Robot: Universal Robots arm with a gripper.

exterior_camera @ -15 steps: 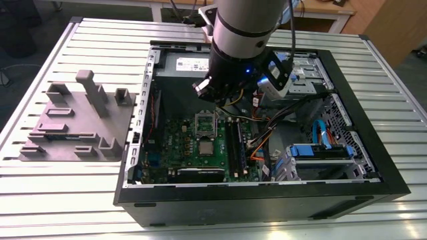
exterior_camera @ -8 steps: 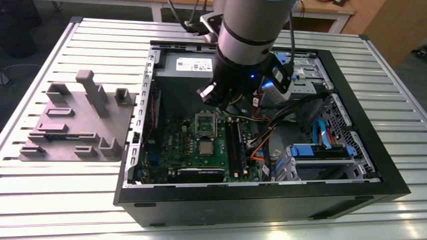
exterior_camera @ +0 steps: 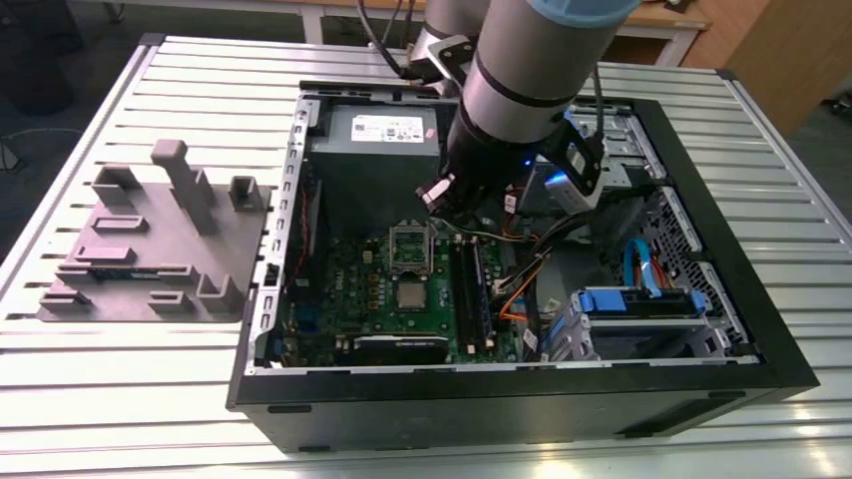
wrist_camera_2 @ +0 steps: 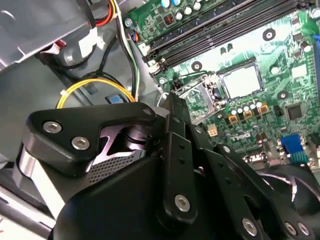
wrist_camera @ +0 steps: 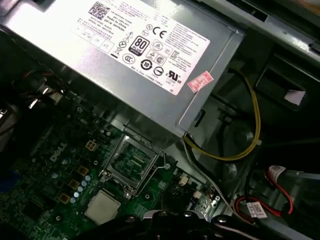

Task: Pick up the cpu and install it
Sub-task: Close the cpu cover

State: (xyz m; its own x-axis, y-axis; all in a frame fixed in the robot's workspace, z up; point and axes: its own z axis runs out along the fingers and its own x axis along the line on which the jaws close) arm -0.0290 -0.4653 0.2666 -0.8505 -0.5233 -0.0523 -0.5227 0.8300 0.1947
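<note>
- Exterior view: a slatted metal table (exterior_camera: pixel 120 399) carries an open computer case (exterior_camera: pixel 533 399). A grey plastic block (exterior_camera: pixel 154 249) sits near the table's edge on the exterior view's left.
- The robot arm (exterior_camera: pixel 526 70) reaches down into the case from its far edge. It hides part of the power supply (exterior_camera: pixel 379 130) and the cables behind it.
- The gripper (exterior_camera: pixel 450 205) is a dark shape against dark parts. Its grip is closed, and it holds nothing.
- The cpu (exterior_camera: pixel 410 292) lies flat, metal top up, near the middle of the green circuit board (exterior_camera: pixel 353 289). It is apart from the gripper and just beside the raised socket frame (exterior_camera: pixel 410 247), on the side nearer the case's front edge.
- The cpu is square, so no side is longer. Its edges run parallel to the board's edges.
- Second wrist view: the gripper's black linkage blocks the near part of the board, and its tips are hard to separate from it.
- Beyond the linkage, the cpu (wrist_camera_2: pixel 243 80) shows as a pale square in its socket. It sits between the open frame (wrist_camera_2: pixel 197 97) and the board's edge, beside the long memory slots (wrist_camera_2: pixel 225 25).
- First wrist view: the power supply (wrist_camera: pixel 125 55) overhangs the board. The frame (wrist_camera: pixel 131 162) stands open with the cpu (wrist_camera: pixel 102 206) just beside it, flat and uncovered.
- Black gripper parts here are cut off by the picture's border.
</note>
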